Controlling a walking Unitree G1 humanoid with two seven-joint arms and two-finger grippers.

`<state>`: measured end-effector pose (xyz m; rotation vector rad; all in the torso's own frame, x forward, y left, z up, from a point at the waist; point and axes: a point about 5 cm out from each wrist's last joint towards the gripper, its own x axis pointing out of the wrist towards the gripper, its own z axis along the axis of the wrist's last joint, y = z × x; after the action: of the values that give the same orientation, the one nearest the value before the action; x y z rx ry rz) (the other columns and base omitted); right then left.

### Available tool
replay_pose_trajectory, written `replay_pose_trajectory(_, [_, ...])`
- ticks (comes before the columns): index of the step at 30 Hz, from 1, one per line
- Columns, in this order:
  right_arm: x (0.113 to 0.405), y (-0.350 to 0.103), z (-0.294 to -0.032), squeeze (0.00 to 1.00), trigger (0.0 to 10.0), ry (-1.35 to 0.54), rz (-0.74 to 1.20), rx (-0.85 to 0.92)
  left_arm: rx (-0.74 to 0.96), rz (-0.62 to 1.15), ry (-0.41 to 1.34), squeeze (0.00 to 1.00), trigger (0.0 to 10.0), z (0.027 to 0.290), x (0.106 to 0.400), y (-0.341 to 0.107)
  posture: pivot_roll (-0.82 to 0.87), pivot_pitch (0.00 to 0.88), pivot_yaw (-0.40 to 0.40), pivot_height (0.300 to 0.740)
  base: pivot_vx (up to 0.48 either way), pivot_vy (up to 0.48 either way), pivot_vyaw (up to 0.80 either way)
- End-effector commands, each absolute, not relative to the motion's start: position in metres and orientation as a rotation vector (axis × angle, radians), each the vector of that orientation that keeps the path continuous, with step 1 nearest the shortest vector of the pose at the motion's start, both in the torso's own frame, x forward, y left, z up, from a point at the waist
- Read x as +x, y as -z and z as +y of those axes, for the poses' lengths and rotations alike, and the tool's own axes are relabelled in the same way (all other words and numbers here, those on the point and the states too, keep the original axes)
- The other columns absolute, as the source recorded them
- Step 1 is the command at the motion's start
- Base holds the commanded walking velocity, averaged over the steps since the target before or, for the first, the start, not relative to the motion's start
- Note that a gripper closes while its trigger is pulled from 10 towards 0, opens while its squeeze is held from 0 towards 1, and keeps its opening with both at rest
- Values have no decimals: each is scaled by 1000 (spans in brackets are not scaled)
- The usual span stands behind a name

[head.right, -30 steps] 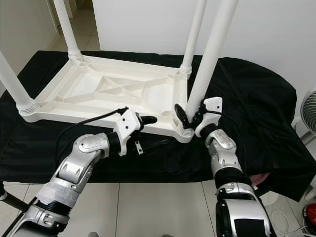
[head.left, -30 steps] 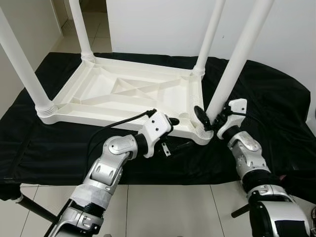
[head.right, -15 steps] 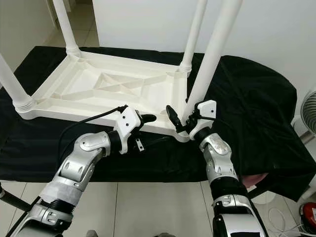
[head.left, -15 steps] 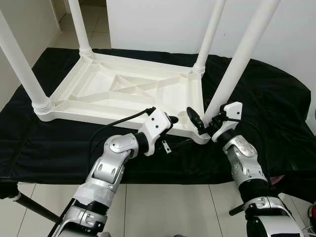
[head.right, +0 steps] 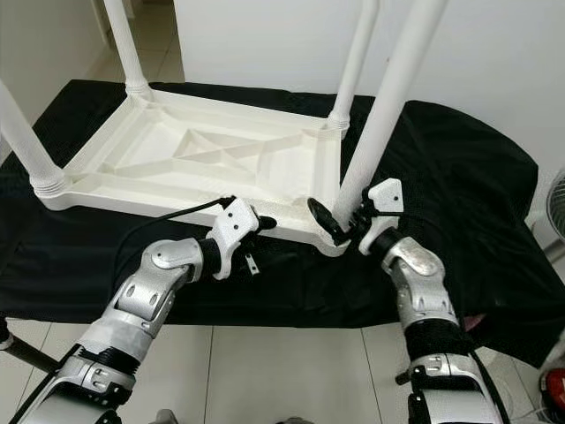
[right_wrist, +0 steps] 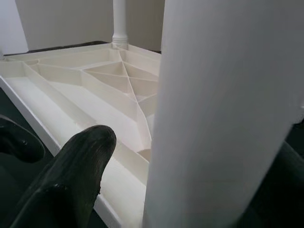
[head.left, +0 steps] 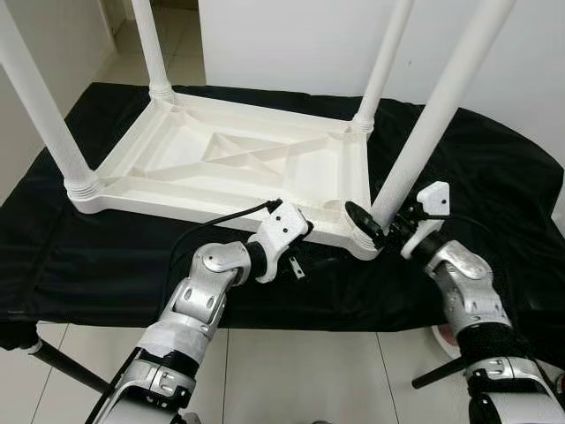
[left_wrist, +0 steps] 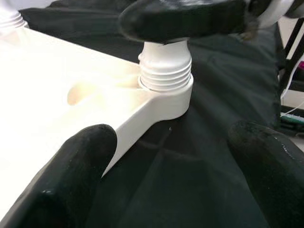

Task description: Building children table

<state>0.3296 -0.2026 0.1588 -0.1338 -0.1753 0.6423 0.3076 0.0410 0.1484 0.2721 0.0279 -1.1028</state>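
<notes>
The upturned white plastic children's table (head.left: 229, 172) lay on the black-draped bench (head.left: 494, 177). The right tool (head.left: 381, 231) clasped the near white leg (head.left: 424, 132) low; the left tool (left_wrist: 166, 166) hung released beside its socket (stiff, smooth, light plastic, probably).

Bright, even indoor light, sharp head views, soft shadows, blurred close-up wrist foregrounds.

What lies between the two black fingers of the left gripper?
In the left wrist view, the left gripper's fingers straddle bare black cloth and the edge of the upturned white plastic table top.
</notes>
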Motion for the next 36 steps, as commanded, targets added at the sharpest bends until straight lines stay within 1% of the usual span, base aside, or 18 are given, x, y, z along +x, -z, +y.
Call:
replay_pose_trajectory(1, [327,-155,-206,0,10000,-667,-141,-143,269,2,880,0,10000,41,317,-151,-43,10,-37,740,0,0,0])
replay_pose_trajectory(6, [326,-155,-211,0,10000,-683,-121,-169,271,1,889,0,10000,42,317,-151,-44,3,-34,740,0,0,0])
replay_pose_trajectory(7, [326,-155,-216,0,10000,-695,-106,-193,266,4,894,0,10000,43,318,-151,-47,0,-34,740,0,0,0])
replay_pose_trajectory(15, [329,-150,-222,0,10000,-696,-67,-225,258,3,907,0,10000,43,318,-150,-51,0,-30,740,0,0,0])
replay_pose_trajectory(16, [330,-150,-222,0,5765,-695,-63,-214,254,1,909,0,10000,42,318,-151,-50,0,-32,740,0,0,0])
replay_pose_trajectory(17, [330,-149,-221,0,4471,-695,-59,-202,254,-4,906,0,10000,42,318,-152,-47,0,-34,740,0,0,0])
replay_pose_trajectory(21, [330,-147,-219,0,4392,-699,-52,-187,256,-8,902,0,10000,42,319,-153,-45,0,-34,740,0,0,0])
replay_pose_trajectory(25, [331,-145,-218,0,4471,-702,-50,-181,257,-12,898,0,10000,42,320,-154,-43,0,-33,740,0,0,0])
replay_pose_trajectory(26, [332,-144,-215,0,6039,-702,-48,-171,258,-14,895,0,10000,43,320,-154,-38,0,-34,740,0,0,0])
replay_pose_trajectory(27, [332,-144,-215,0,6039,-702,-48,-171,258,-14,895,0,10000,43,320,-154,-38,0,-34,740,0,0,0])
replay_pose_trajectory(28, [336,-143,-212,0,10000,-694,-46,-165,258,-18,898,0,10000,43,319,-155,-34,0,-32,740,0,0,0])
replay_pose_trajectory(33, [343,-140,-208,0,10000,-682,-35,-153,268,-35,931,0,10000,39,314,-155,-22,0,-35,740,0,0,0])
replay_pose_trajectory(34, [344,-138,-207,329,10000,-682,-29,-139,272,-38,936,0,10000,39,312,-155,-22,0,-35,740,0,0,0])
replay_pose_trajectory(35, [345,-136,-206,1000,10000,-670,-25,-132,273,-40,938,0,10000,39,311,-155,-14,0,-41,740,0,0,0])
replay_pose_trajectory(36, [345,-136,-206,1000,10000,-670,-25,-132,273,-40,938,0,10000,39,311,-155,-14,0,-41,740,0,0,0])
